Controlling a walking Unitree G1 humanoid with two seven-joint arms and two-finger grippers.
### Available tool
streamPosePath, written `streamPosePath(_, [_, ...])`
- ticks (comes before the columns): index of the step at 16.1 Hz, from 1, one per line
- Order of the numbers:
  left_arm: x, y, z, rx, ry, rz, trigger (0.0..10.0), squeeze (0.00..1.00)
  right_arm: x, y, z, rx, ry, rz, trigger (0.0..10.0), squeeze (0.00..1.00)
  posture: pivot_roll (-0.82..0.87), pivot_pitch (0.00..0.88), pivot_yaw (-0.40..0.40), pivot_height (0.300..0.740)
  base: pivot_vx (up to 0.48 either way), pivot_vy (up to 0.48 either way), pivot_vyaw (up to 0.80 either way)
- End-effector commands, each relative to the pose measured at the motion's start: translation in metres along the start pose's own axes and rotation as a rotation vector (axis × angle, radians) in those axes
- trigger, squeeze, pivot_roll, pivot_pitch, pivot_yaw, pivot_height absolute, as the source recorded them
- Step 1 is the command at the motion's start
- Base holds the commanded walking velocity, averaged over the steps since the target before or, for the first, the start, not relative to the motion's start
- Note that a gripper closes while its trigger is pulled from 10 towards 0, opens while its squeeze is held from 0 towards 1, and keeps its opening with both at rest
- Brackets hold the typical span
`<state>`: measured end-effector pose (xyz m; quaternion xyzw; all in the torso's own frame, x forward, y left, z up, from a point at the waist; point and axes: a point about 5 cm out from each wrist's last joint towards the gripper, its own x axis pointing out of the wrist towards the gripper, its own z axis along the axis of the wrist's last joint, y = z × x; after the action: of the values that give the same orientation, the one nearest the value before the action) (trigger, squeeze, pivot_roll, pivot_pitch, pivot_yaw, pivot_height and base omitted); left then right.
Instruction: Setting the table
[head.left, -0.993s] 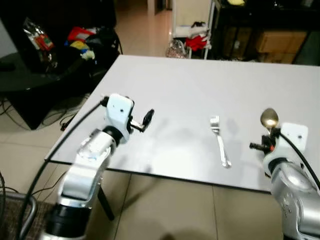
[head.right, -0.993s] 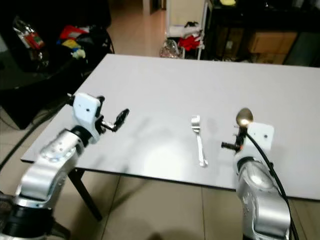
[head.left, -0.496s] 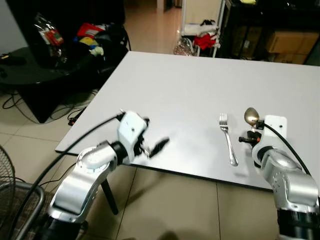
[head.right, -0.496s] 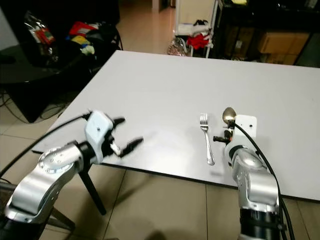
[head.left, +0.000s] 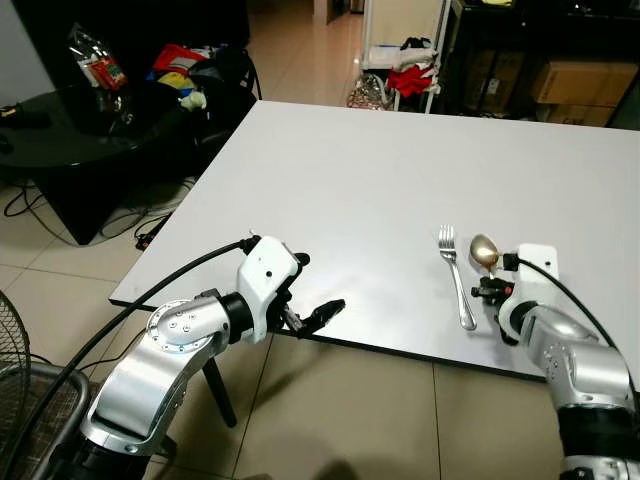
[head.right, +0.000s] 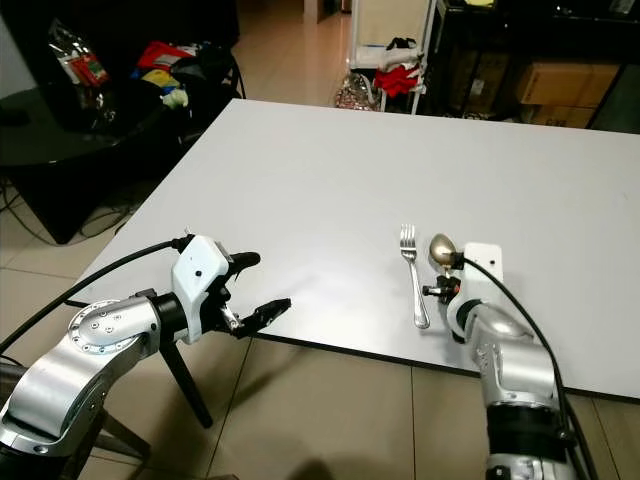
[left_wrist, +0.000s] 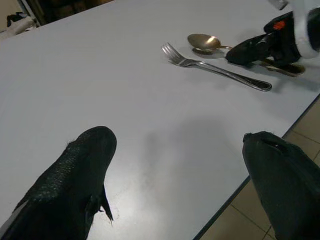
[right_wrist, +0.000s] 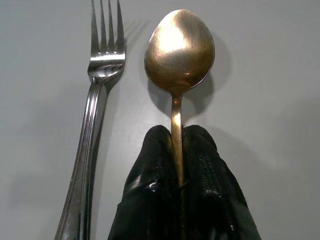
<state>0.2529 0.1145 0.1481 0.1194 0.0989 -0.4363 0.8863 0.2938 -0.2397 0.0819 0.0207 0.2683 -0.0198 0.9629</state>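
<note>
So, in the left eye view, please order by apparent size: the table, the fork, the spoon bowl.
1. Table, largest by far.
2. Fork, long and thin.
3. Spoon bowl, smallest; the right gripper hides the handle.
Fork and spoon lie side by side, so nearness does not affect the ranking.

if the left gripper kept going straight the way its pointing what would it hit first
Probably the fork. The open left gripper at the table's near edge points across the bare top toward the fork, with the spoon in the right gripper just beyond. Its height is unclear, so it might pass above.
</note>
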Motion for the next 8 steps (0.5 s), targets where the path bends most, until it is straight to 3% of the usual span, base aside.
streamPosePath(1, [-0.002, 0.000, 0.003, 0.012, 0.005, -0.018, 10.0, 0.00, 0.005, -0.002, 0.003, -0.011, -0.004, 0.023, 10.0, 0.00, 0.01, 0.000, 0.045, 0.740, 0.000, 0.000, 0.00])
streamPosePath(8, [-0.007, -0.001, 0.002, 0.020, 0.028, -0.037, 10.0, 0.00, 0.022, -0.011, 0.005, -0.031, 0.025, 0.044, 10.0, 0.00, 0.03, 0.000, 0.052, 0.740, 0.000, 0.000, 0.00])
